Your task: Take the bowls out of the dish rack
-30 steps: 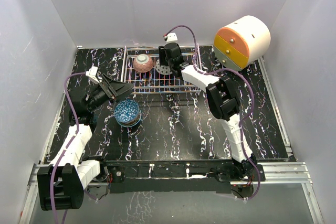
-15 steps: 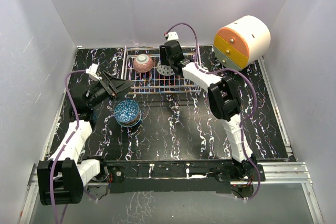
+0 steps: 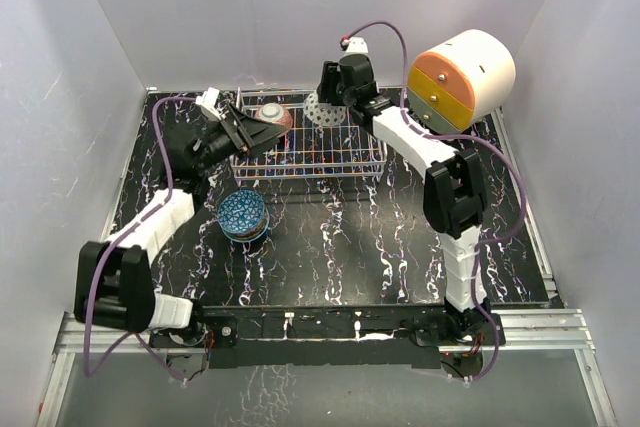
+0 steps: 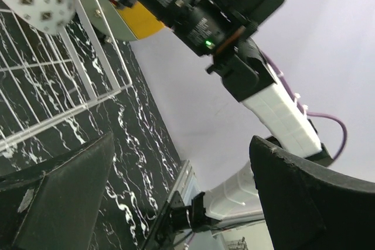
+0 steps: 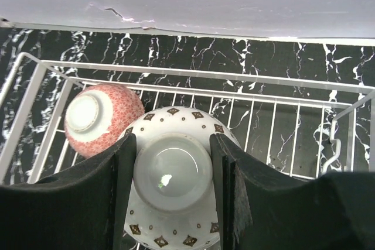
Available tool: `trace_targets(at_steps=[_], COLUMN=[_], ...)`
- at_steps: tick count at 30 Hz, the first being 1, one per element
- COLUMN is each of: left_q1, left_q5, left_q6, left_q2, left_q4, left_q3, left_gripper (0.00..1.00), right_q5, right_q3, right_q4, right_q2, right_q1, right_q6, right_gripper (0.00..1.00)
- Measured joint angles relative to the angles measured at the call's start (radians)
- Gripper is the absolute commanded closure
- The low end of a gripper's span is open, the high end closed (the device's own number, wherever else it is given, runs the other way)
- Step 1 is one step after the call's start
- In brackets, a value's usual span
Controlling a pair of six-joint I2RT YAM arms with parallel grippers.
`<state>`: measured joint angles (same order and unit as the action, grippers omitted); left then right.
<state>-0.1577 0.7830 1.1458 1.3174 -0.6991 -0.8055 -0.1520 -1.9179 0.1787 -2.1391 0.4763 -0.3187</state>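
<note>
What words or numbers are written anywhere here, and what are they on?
Tiny white print on the black motor housing of the right arm: too blurred to read.
The white round ceramic bowl with brown diamond marks: pattern only, no letters.
Nothing else carries text.

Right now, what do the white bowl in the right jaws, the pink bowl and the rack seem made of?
White bowl: glazed ceramic, judging by the glossy glare inside its foot ring. Pink bowl: probably the same, with printed pattern and smooth pale foot. Dish rack: thin metal wire, white-coated or bright; unclear which.
</note>
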Motion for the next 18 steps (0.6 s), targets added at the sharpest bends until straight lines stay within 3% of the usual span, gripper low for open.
trace_targets(at_steps=[10, 18], left_q1=[-0.045, -0.081], left_q5=[-0.101, -0.136], left_q6=[0.071, 0.132], left_q2=[0.346, 0.494], left_q4=[-0.217, -0.383], left_q3=[-0.099, -0.172], left_gripper=[0.03, 0.03], right_q5=[0.219, 0.338], right_q3=[0.138, 0.182], right_q4=[-0.034, -0.059], right_q2=[0.129, 0.219], right_q1=[-0.106, -0.125], right_q6=[-0.179, -0.262], right_gripper=[0.69, 0.69])
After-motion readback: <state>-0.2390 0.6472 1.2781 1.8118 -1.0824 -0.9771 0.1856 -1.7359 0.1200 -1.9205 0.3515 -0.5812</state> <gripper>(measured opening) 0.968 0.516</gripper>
